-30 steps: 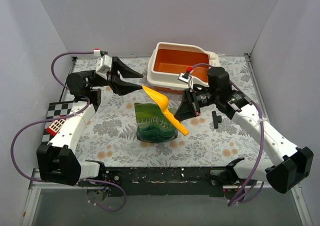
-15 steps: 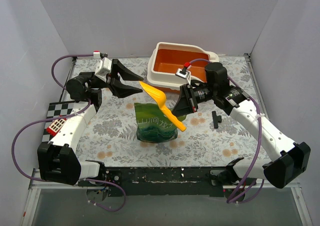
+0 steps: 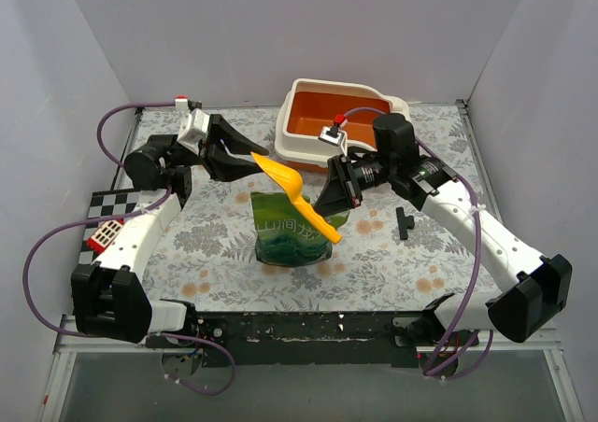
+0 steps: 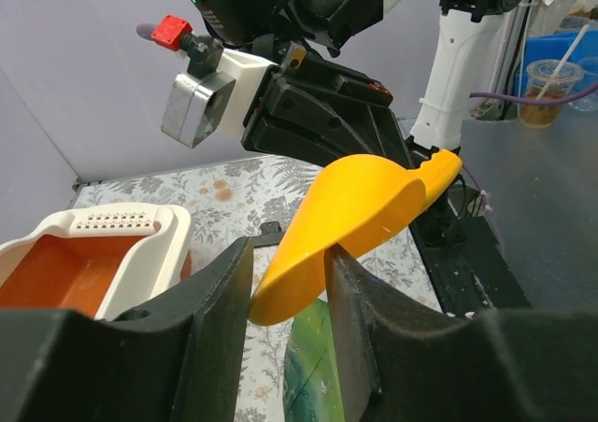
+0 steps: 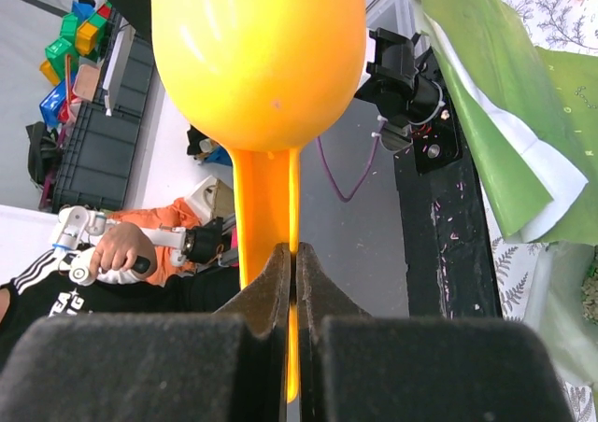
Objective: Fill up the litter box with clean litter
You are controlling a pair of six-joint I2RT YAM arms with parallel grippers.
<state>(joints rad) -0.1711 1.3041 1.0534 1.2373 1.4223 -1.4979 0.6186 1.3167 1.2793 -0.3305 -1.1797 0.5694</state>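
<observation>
You are between steps. The yellow-orange plastic scoop (image 3: 278, 174) hangs in the air above the green foil bag (image 3: 290, 240), which stands near the middle of the tabletop (image 3: 206, 245). Both arms are on the scoop, which reads as a handover or re-grip before any scooping. Your right gripper (image 3: 329, 201) is clenched on the thin handle, its fingers pinched flat against it in the right wrist view. Your left gripper (image 3: 254, 160) has its fingers (image 4: 215, 338) spread either side of the bowl's lower lip; they look to touch the plastic, but you cannot tell whether they truly grip it. The litter box (image 3: 301, 149) sits at the far edge of the tabletop, right of centre, its orange floor bare as far as it shows. No clean litter is visible anywhere; it is presumably still inside the bag. Next, settle which hold is the firm one, release the other, then turn the bowl mouth-down into the bag's open top — the foil may sag or tip under the push, so the free arm may need to steady it. Compared with a second ago, the right arm has swung the scoop a little toward the left edge and the left fingers have narrowed slightly on the bowl — bag and box have not moved.
</observation>
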